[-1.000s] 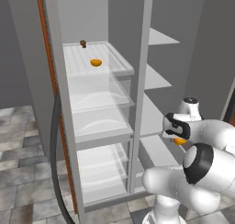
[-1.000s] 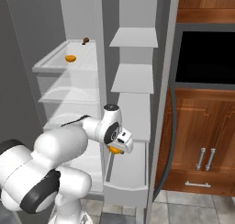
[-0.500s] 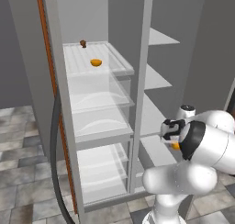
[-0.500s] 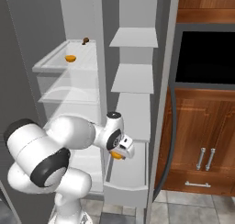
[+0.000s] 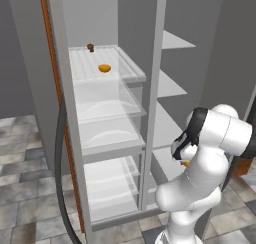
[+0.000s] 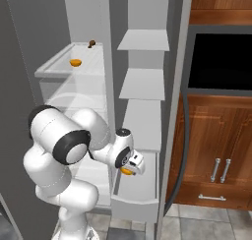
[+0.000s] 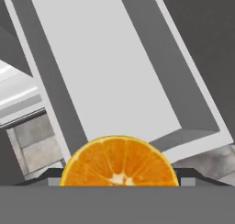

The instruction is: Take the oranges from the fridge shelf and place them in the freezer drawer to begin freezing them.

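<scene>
One orange [image 5: 104, 68] [image 6: 75, 63] lies on the white ribbed fridge shelf [image 5: 83, 67] [image 6: 58, 67], high on the left side of the fridge. A second orange half [image 6: 127, 171] [image 7: 119, 162] [image 5: 185, 163] sits in my gripper [image 6: 129, 168] [image 7: 119, 175], which is shut on it, cut face toward the hand camera. The gripper hangs low in the right compartment, just above the open freezer drawer [image 6: 142, 197] [image 7: 110, 71]. The orange hides most of the fingertips.
A small dark brown knobby object [image 5: 90, 47] [image 6: 92, 44] rests at the back of the ribbed shelf. Grey shelves [image 6: 143, 82] stack above the drawer. Wooden cabinets [image 6: 216, 150] stand to the right. My white arm [image 5: 210, 138] fills the space before the drawer.
The gripper has sunk a little lower toward the drawer with the orange half in it, and the elbow has swung across. The orange on the shelf has stayed put.
</scene>
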